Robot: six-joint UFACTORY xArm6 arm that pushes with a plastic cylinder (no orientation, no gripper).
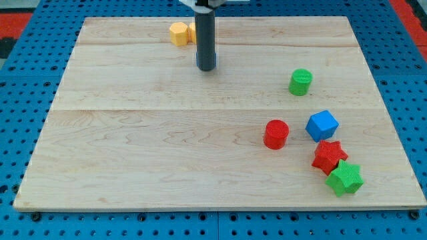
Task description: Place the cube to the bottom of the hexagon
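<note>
A blue cube [322,125] sits at the view's right, beside a red cylinder [275,134] on its left. A yellow hexagon [178,33] lies near the view's top, left of centre, with another yellow block [191,31] touching its right side, partly hidden by the rod. My tip [207,68] rests on the board just below and right of the hexagon, far up and left of the cube, touching a blue block mostly hidden behind the rod.
A green cylinder [300,82] stands above the cube. A red star [329,156] and a green star [345,178] lie below the cube near the board's right edge. The wooden board [133,153] sits on a blue pegboard.
</note>
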